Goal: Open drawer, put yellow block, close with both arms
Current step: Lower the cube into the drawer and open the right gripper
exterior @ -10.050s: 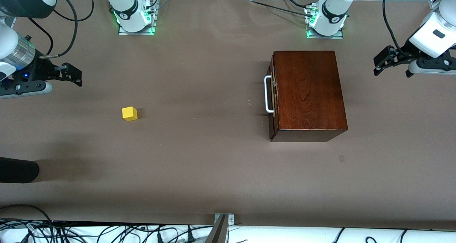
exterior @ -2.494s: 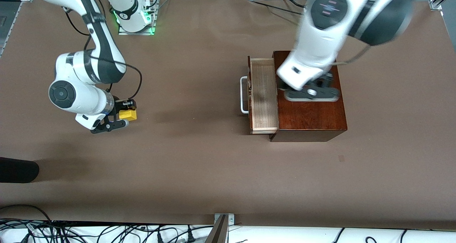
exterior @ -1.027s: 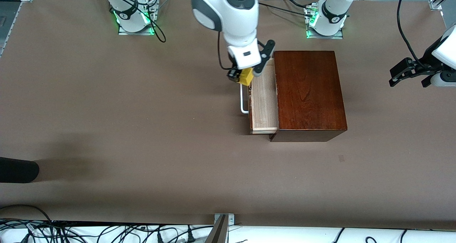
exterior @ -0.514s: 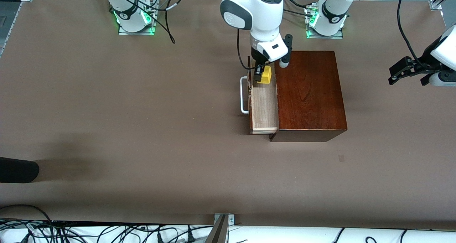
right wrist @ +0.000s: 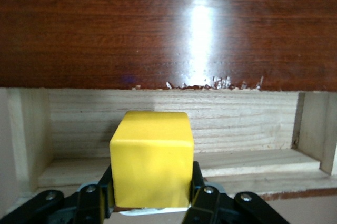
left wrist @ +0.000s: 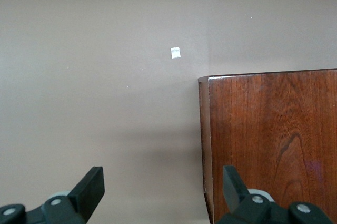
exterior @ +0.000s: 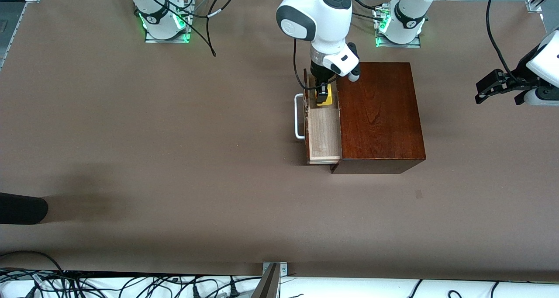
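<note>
The drawer (exterior: 324, 132) stands pulled out of the dark mahogany box (exterior: 377, 114), its white bar handle (exterior: 298, 116) toward the right arm's end of the table. My right gripper (exterior: 323, 96) is shut on the yellow block (exterior: 326, 98) and holds it over the drawer's pale tray, at the end nearest the robots' bases. In the right wrist view the block (right wrist: 151, 158) sits between the black fingers (right wrist: 196, 182) with the tray's wooden floor (right wrist: 253, 163) below it. My left gripper (exterior: 484, 90) is open and waits in the air past the left arm's end of the box.
The left wrist view shows the box's corner (left wrist: 274, 139) and a small white speck (left wrist: 175, 52) on the brown table. A dark object (exterior: 22, 208) lies at the table's edge toward the right arm's end. Cables (exterior: 131, 285) run along the front edge.
My right gripper carried the yellow block from the table top to over the tray and lowered it toward the tray. The left arm has stayed put.
</note>
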Motion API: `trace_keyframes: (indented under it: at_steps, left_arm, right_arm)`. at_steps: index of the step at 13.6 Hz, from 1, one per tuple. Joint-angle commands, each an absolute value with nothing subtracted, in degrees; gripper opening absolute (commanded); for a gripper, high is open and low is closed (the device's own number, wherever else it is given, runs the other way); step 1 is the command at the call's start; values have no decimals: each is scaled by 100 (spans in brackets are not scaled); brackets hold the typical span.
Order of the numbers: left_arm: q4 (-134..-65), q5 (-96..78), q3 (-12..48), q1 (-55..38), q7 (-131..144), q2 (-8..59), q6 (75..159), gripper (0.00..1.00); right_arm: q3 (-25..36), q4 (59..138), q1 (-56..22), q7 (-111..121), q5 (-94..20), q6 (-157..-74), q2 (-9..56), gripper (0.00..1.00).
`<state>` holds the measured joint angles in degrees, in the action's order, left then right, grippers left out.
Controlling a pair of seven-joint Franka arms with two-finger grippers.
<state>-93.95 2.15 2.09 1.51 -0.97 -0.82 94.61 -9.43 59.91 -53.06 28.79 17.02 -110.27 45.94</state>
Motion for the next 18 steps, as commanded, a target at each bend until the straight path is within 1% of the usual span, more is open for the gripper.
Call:
trace_keyframes:
  at_steps: [1,17,18]
  left_arm:
    - [-9334,185,193,141,-202,-106,9422,100]
    - [-9325,176,202,141,-167,-70,9404,100]
    - [-9325,184,202,141,-167,-70,9404,100]
  right_arm:
    - [-897,5757,-5344,3199,1828,-11109,4842,0]
    - [-782,5845,-5300,3446,1819,-11171,5133,0]
    - [-782,5836,-5300,3384,1811,-11180,5133,2]
